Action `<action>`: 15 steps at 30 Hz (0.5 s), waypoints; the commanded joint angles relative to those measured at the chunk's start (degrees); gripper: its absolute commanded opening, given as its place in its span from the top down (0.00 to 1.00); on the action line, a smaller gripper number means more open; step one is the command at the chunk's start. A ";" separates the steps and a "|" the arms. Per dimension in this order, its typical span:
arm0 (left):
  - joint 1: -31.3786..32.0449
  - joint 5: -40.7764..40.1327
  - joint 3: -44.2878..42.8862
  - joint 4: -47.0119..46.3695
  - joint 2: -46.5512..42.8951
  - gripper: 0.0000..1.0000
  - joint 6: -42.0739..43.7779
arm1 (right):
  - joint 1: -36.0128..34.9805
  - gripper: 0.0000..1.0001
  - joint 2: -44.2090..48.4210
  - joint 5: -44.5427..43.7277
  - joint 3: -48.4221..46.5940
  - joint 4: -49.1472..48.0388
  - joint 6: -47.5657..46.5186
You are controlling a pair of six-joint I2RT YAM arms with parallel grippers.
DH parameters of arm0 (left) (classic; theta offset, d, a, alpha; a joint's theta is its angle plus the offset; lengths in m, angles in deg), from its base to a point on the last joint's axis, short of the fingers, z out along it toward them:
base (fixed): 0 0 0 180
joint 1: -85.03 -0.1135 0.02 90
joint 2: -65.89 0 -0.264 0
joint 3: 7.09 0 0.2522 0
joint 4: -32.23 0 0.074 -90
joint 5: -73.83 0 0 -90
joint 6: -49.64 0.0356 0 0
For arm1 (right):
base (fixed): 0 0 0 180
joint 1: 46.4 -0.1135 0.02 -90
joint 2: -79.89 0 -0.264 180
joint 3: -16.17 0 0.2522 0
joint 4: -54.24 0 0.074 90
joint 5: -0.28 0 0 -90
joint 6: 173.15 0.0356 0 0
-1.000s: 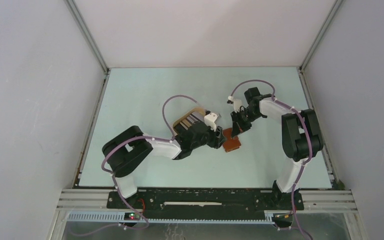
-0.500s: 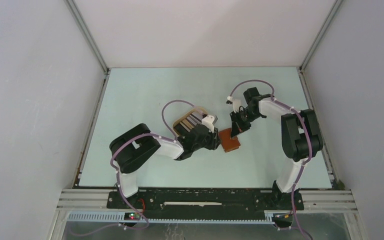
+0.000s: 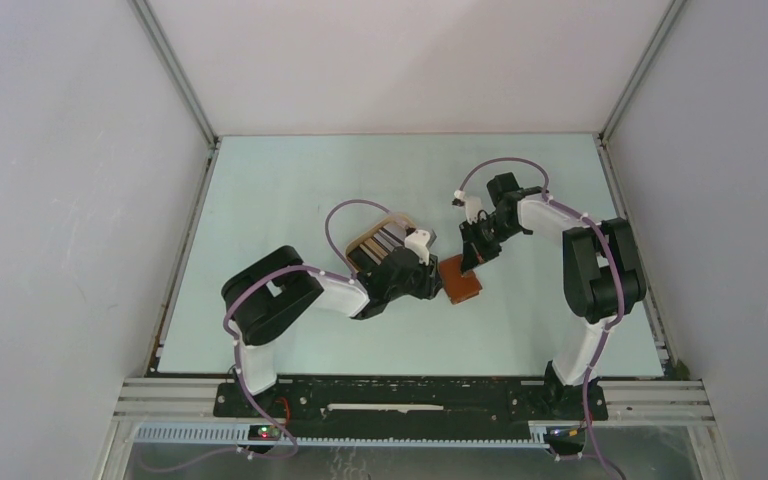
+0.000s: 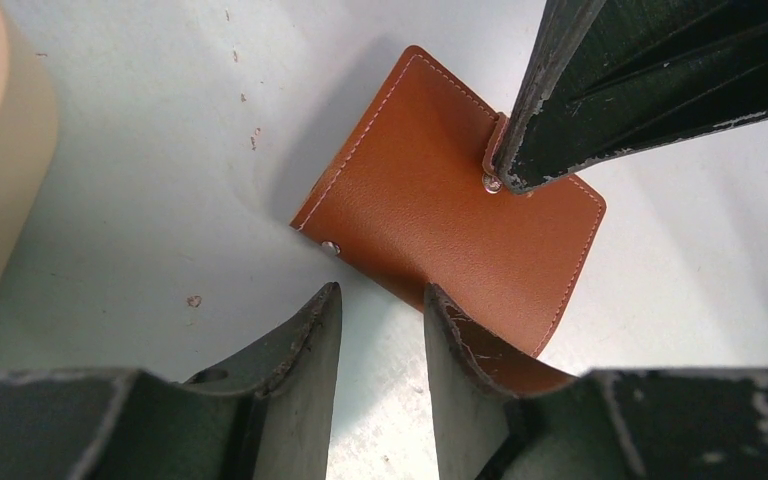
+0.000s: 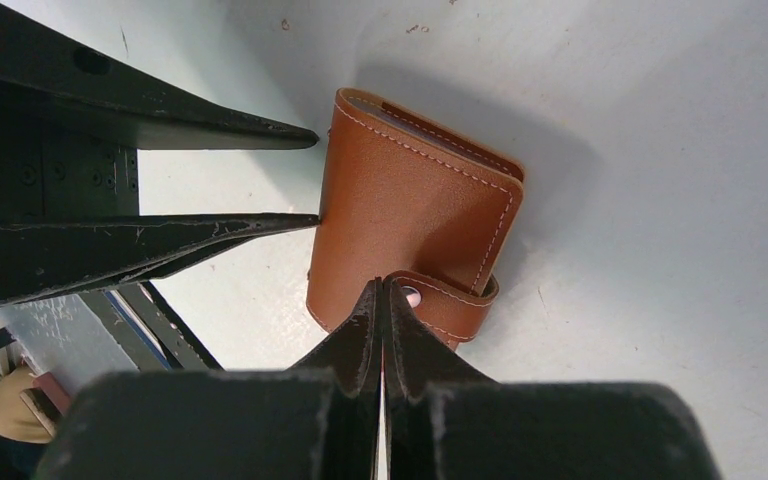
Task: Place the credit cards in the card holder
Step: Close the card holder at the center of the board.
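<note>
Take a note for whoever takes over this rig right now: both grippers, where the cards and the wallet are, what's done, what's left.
Grippers: the left gripper has its jaws open at the edge of the reddish-brown leather card holder and holds nothing. The right gripper has its jaws shut, tips pressing on the holder's snap tab.
Things: the card holder lies folded on the pale table. The dark and light credit cards sit in the oval tan tray, behind the left arm.
Done: no card is in the holder.
Left: open the holder, then fetch and insert each card.
</note>
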 commanded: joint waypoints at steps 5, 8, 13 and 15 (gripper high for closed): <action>0.24 1.02 -3.00 -0.32 0.48 0.59 -0.18 | -1.22 1.00 2.11 2.25 -2.16 -0.21 0.31; 0.33 1.15 -2.96 -0.40 0.50 0.59 0.02 | -1.23 1.00 2.21 2.41 -2.23 -0.18 0.48; 0.40 1.33 -2.91 -0.62 0.42 0.59 0.12 | -1.23 1.00 1.95 2.19 -2.51 -0.12 0.55; 0.41 1.33 -2.83 -0.66 0.40 0.59 0.08 | -1.23 1.00 1.24 1.84 -2.51 -0.02 0.58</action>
